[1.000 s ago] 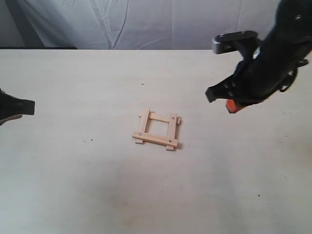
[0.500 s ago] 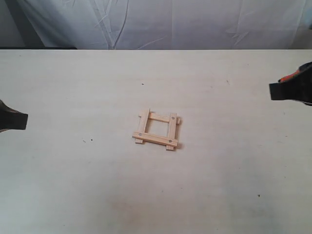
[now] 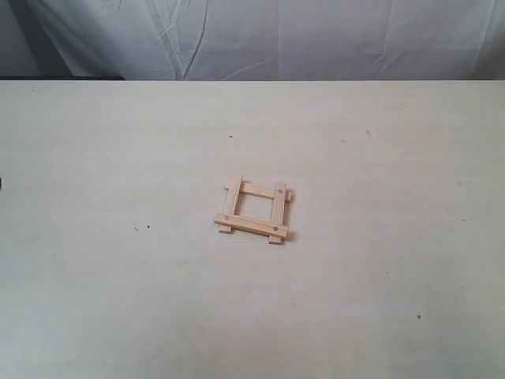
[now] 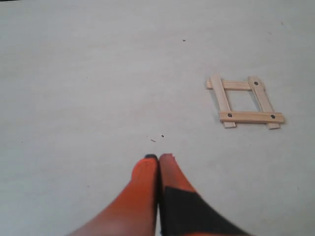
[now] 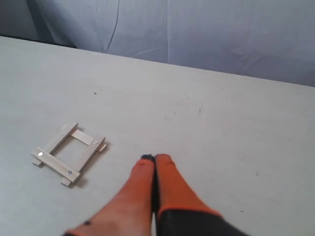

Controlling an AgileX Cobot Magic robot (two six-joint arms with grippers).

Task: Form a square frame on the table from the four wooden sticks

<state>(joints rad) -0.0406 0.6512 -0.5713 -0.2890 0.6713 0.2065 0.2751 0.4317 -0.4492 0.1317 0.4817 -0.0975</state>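
The four wooden sticks lie as a small square frame (image 3: 254, 211) in the middle of the table (image 3: 118, 300), ends overlapping at the corners, dark holes showing near some ends. The frame also shows in the left wrist view (image 4: 244, 102) and the right wrist view (image 5: 69, 153). My left gripper (image 4: 158, 158) is shut and empty, orange fingers pressed together, well away from the frame. My right gripper (image 5: 154, 158) is shut and empty too, off to the frame's side. Neither gripper appears in the exterior view.
A white cloth backdrop (image 3: 260, 39) hangs behind the table's far edge. A few tiny dark specks (image 3: 147, 227) dot the pale tabletop.
Both arms have drawn back out of the exterior view: the right one from above the table's right side, the left one off the left edge. The frame has not moved.
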